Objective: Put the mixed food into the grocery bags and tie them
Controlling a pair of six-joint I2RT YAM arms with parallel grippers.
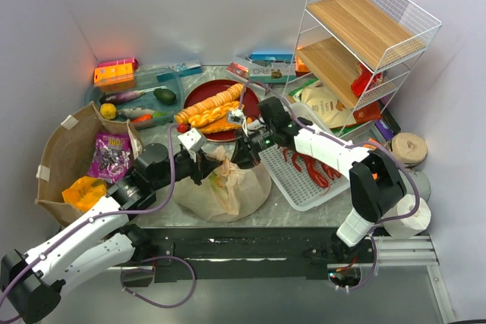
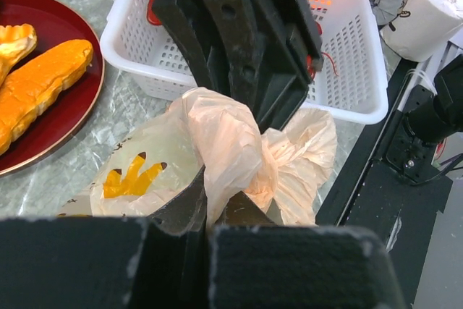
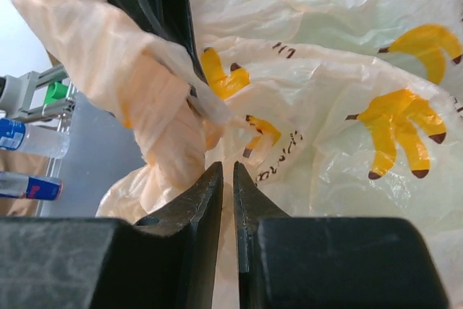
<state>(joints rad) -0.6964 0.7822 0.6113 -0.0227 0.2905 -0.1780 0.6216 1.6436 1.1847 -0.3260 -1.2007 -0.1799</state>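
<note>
Broadly, the grey stone-look worktop (image 1: pixel 250 216) is crowded, w/ a large stiff brown paper bag (image 1: pixel 64 153) standing open at the left side. At centre, near the front edge, sits a thin crinkly tan plastic bag (image 1: pixel 228 187) w/ orange marks, bulging, so prob. loaded; its contents can't be made out through the film. Just beside it on the right is a white slotted plastic basket (image 1: pixel 292 187), and behind it a round dark-red plate (image 1: pixel 199 95). Smaller: a crinkly purple snack packet (image 1: pixel 110 153) and an orange packet (image 1: pixel 83 191) lie inside the brown paper bag. Both arms meet over the mouth of the tan plastic bag, so the step in hand looks like the tie. The left gripper (image 2: pixel 213 211) is pressed together on a twisted rope of bag film that rises btwn its fingers. The right gripper (image 3: pixel 226 175) is closed to a sliver, and the left wrist view shows it beside the same bunched film, with nothing gripped between its fingers. Risks from here: the film is thin, so pulling the left pinch too hard could tear a handle or strip it out of the pinch, esp. as the hold is on a narrow bunch. A sideways tug could drag the light bag toward the worktop edge or tip it against the basket. The grippers are nearly touching, so any crossing move for the knot could knock fingers together and loosen the left hold.
</note>
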